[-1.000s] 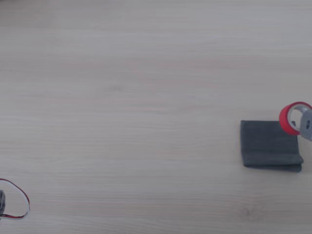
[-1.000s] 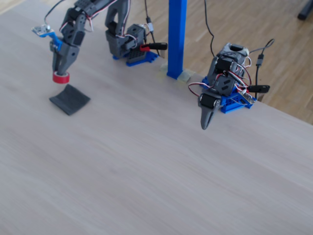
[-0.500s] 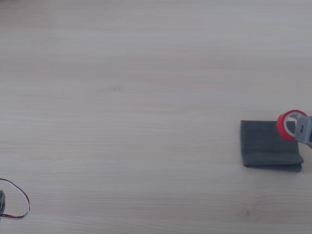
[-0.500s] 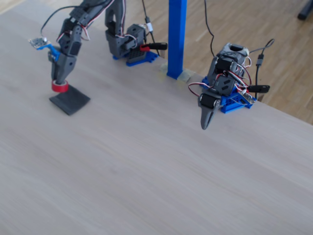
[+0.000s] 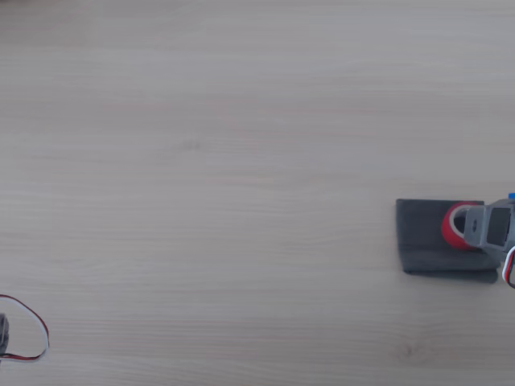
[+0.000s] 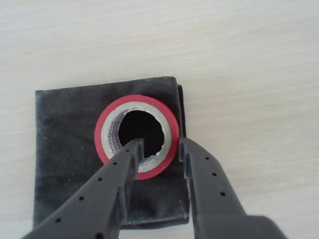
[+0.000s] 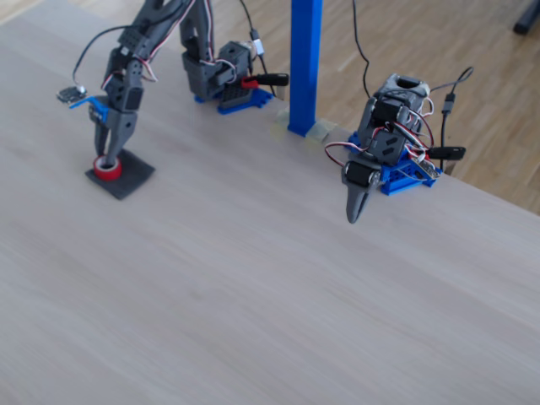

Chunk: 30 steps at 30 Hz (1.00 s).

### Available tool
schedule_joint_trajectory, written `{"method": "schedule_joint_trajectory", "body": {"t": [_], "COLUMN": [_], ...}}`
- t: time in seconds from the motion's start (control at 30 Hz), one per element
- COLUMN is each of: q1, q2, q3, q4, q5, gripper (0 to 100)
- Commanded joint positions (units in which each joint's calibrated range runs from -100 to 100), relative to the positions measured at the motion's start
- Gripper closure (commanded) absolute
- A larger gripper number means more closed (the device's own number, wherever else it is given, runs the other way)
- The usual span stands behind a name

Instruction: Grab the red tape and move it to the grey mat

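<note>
The red tape lies flat on the grey mat, near the mat's right edge in the wrist view. My gripper straddles the roll's wall: one finger stands in the hollow centre, the other outside the rim. A gap shows between the inner finger and the wall, so the jaws are open. In the other view the tape is on the mat at the right edge, with the gripper over it. In the fixed view the gripper points down on the tape and mat.
A thin red wire loop lies at the lower left of the other view. In the fixed view a second arm and a blue post stand along the table's far edge. Bare wooden table surrounds the mat.
</note>
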Motion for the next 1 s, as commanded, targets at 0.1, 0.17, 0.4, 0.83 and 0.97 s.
{"method": "schedule_joint_trajectory", "body": {"t": [0.1,0.17,0.4,0.83,0.97], "q1": [-0.74,-1.01,-4.98,-9.40,-8.59], "q2": [-0.45,-0.61,-6.42,-24.86,-33.49], "q3": [-2.75,-2.75,-2.11,4.67,12.08], "q4": [-0.55,-0.55,-0.55,0.13,0.13], "q5": [0.07,-0.03,-0.45,-0.45,-0.50], "gripper": [87,87,88,98,98]}}
